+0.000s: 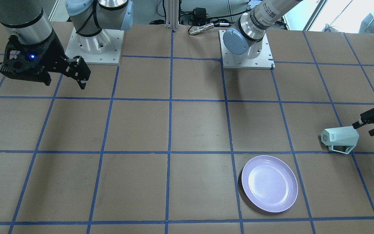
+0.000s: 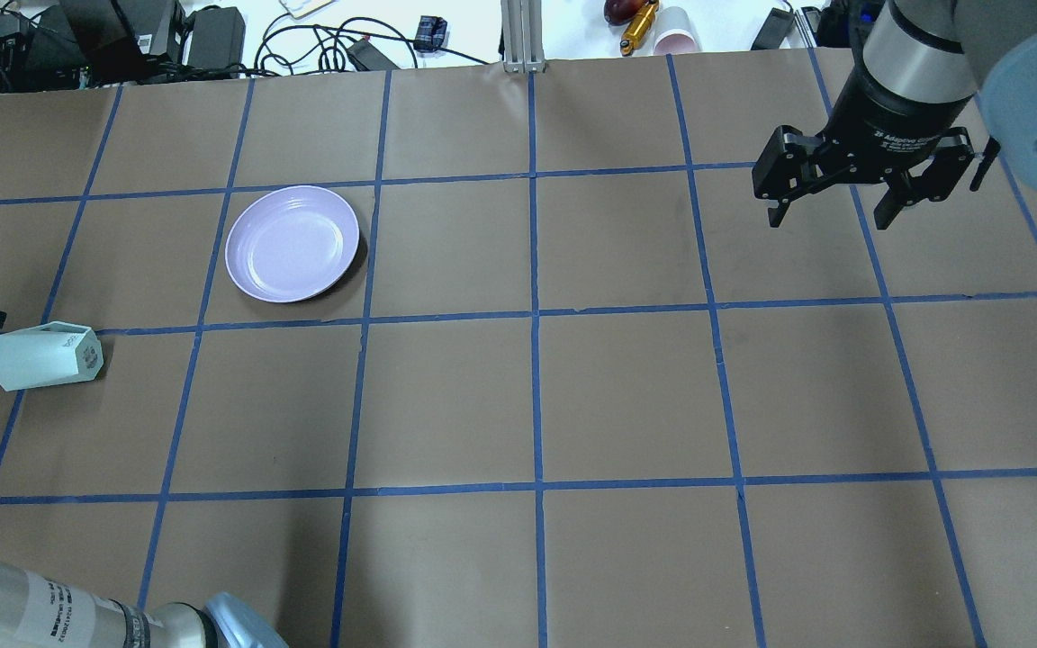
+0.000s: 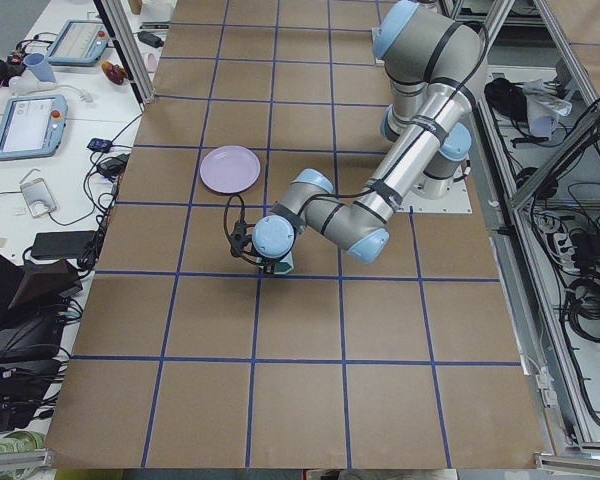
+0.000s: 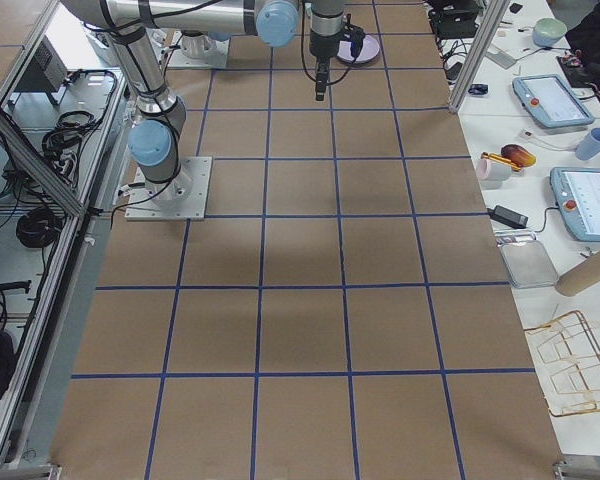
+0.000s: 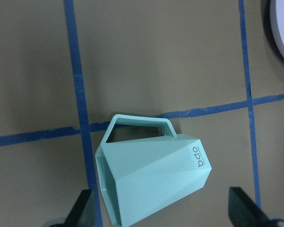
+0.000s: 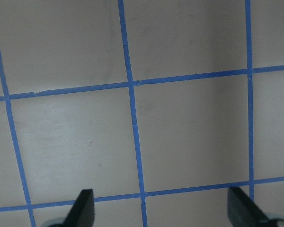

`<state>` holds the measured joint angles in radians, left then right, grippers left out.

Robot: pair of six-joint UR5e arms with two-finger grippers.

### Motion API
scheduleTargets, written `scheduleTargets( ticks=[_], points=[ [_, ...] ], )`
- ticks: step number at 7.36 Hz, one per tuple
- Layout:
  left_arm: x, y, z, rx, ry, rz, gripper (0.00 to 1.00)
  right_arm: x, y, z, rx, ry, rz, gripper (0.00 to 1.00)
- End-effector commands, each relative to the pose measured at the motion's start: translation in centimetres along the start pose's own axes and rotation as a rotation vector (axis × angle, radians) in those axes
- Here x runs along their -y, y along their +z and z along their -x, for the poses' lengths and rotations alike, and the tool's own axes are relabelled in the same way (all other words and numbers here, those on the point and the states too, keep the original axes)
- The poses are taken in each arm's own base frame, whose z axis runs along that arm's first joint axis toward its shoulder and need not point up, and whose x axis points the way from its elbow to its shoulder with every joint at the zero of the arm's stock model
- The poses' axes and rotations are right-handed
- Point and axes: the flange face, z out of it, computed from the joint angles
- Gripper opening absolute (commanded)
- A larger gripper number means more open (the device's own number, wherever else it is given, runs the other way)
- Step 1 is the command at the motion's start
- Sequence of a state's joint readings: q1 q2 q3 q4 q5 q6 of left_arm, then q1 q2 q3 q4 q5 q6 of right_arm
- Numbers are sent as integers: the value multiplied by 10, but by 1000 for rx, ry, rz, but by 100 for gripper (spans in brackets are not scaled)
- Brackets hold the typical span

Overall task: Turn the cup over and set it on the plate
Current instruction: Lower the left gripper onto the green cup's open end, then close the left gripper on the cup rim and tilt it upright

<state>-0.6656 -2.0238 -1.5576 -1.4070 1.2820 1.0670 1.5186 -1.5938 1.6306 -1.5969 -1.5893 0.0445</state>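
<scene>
One small mint-green faceted mug (image 1: pixel 339 139) lies on its side on the brown paper-covered table (image 1: pixel 141 130), near the round lavender plate (image 1: pixel 269 183) but apart from it. The left gripper (image 1: pixel 363 128) hangs just above it, its fingers spread wide to either side of the mug. The right gripper (image 2: pixel 832 220), likewise spread wide, hovers well apart from both.

The cup (image 5: pixel 151 175) has a smooth, matt mint surface; whether it is plastic or ceramic I cannot tell, and its flat facets take only a soft sheen. The plate (image 1: pixel 269 183) is lavender and carries a soft sheen. The table (image 2: pixel 626 396) is covered in matt brown paper, faintly scuffed, crossed by blue tape (image 2: pixel 534 270). The right gripper (image 2: pixel 829 220) is matt black, seemingly plastic. The right arm (image 2: pixel 910 54) is satin silver metal with a smooth pale blue cap (image 2: pixel 1036 108).
</scene>
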Motion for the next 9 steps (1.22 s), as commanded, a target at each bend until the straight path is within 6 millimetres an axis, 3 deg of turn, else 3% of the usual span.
scheduleTargets(
  ticks=[1, 4, 8, 9],
  points=[
    [-6, 18, 16, -31, 2, 10, 100, 0, 0, 0, 0, 0, 0, 100],
    [-8, 46, 28, -82, -7, 29, 100, 0, 0, 0, 0, 0, 0, 100],
    [-8, 62, 25, -168, -43, -2, 97, 0, 0, 0, 0, 0, 0, 100],
    [-8, 63, 23, -180, -52, 4, 67, 0, 0, 0, 0, 0, 0, 100]
  ],
)
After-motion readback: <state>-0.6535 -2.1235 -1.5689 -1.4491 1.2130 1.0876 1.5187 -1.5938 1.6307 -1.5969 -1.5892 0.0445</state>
